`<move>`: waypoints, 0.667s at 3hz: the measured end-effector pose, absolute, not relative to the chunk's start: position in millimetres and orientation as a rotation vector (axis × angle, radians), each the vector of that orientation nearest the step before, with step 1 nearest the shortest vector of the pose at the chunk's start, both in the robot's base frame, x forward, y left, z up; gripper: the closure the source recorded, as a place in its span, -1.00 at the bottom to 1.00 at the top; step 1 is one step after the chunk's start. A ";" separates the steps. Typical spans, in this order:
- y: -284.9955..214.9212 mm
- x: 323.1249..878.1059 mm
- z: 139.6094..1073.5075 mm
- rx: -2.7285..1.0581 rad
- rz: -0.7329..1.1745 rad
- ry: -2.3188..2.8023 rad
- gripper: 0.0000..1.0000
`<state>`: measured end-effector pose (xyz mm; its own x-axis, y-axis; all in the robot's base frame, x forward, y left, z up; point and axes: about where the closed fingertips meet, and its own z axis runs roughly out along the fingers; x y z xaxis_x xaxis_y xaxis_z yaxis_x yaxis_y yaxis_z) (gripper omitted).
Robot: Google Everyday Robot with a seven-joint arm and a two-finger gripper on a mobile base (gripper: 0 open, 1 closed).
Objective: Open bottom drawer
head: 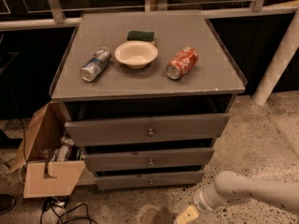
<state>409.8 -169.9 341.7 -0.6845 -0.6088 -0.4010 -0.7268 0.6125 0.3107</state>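
Note:
A grey cabinet has three drawers. The bottom drawer [149,179] has the narrowest, shortest front, with a small round metal knob [151,181] at its centre; it is close to shut. The mid-sized drawer [148,158] and the tallest top drawer [147,129] sit above it. My white arm [247,191] comes in from the lower right. The gripper [186,216] hangs at the bottom edge of the view, low and to the right of the bottom drawer, apart from the knob. Most of it is cut off by the frame.
On the cabinet top [210,78] lie a silver-blue can [96,65], a white bowl [136,54], a green sponge [140,35] and a red can [182,63]. An open cardboard box [46,162] with clutter stands left of the cabinet. Cables [60,211] lie on the speckled floor. A white post [278,55] stands at right.

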 end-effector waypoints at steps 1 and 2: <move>-169.9 409.9 341.6 -1.092 0.667 2.584 -1.00; -161.2 421.1 326.5 -1.045 0.687 2.520 -1.00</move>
